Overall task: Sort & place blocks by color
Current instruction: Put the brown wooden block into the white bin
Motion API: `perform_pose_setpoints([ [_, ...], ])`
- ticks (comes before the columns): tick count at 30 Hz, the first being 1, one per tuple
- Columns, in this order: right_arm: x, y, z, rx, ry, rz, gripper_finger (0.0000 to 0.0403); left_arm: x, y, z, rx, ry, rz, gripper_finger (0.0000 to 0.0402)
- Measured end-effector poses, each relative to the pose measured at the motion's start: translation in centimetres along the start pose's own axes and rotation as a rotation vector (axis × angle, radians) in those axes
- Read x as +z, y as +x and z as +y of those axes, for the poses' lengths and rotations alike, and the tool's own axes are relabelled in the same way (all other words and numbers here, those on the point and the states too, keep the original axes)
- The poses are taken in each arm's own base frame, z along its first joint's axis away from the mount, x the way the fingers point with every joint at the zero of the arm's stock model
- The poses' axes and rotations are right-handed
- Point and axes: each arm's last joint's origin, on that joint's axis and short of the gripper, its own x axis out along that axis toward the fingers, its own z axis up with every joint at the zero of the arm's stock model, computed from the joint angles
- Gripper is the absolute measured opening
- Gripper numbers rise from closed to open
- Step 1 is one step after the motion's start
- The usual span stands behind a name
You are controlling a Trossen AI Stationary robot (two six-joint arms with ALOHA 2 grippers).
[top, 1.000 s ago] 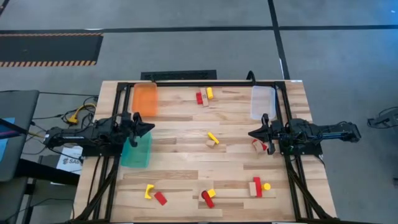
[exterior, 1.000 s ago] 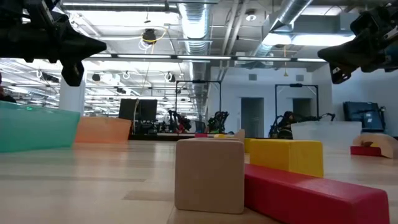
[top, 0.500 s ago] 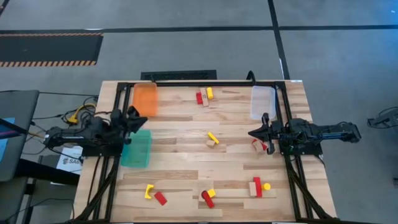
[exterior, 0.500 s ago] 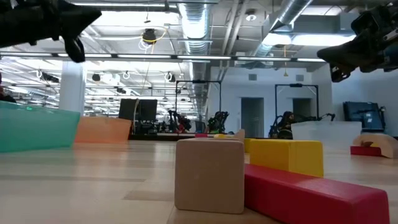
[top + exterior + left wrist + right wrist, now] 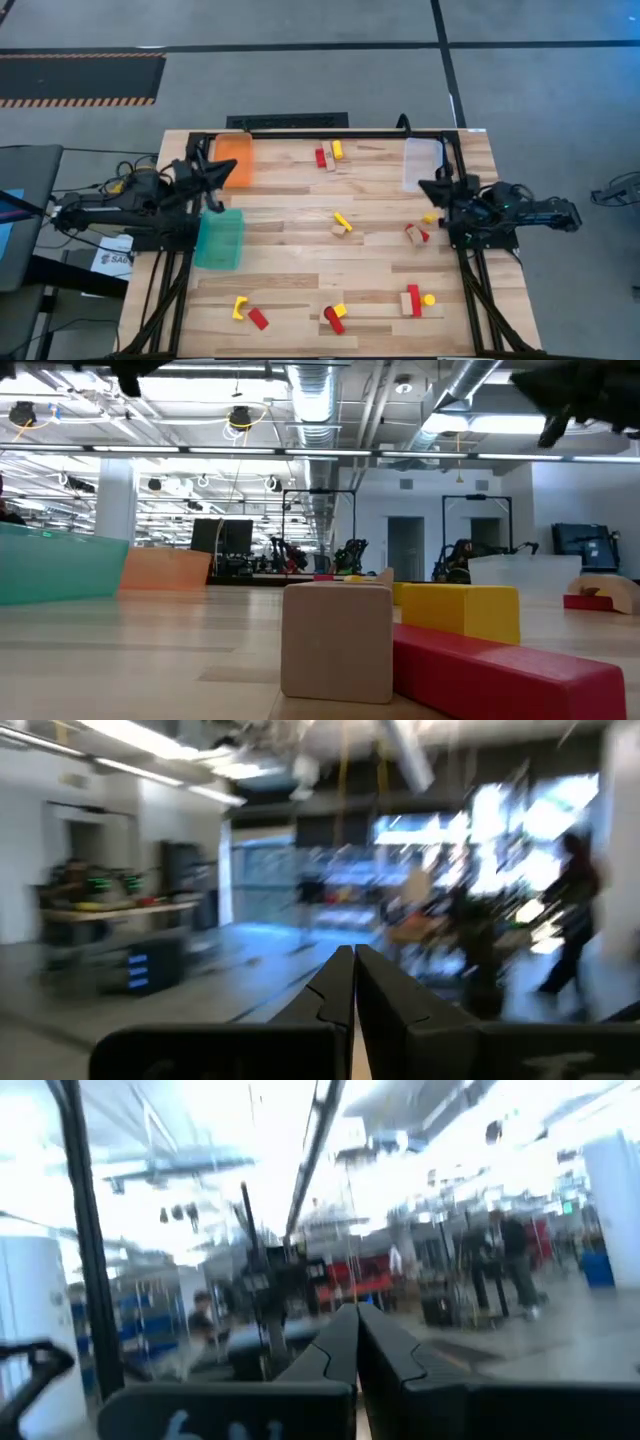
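Left gripper point(image 5: 228, 170) and right gripper point(image 5: 424, 186) hang raised over opposite table sides, jaws closed.

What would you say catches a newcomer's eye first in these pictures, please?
Probably the three translucent bins: the orange bin at the table's far left, the teal bin just in front of it, the clear bin at the far right. Red, yellow and pale wood blocks lie scattered between, mostly along the near edge. The left gripper and right gripper hang shut at the sides.
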Motion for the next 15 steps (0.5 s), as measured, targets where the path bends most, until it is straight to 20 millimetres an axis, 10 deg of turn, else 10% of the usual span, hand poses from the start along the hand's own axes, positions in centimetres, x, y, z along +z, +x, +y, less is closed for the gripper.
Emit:
perform_pose_setpoints([
  [15, 2.3, 9.2, 2.9, 0.037, -0.019, 0.417, 0.0037, 0.7, 8.4, -0.6, -0.098, 0.260, 0.519, 0.0001],
])
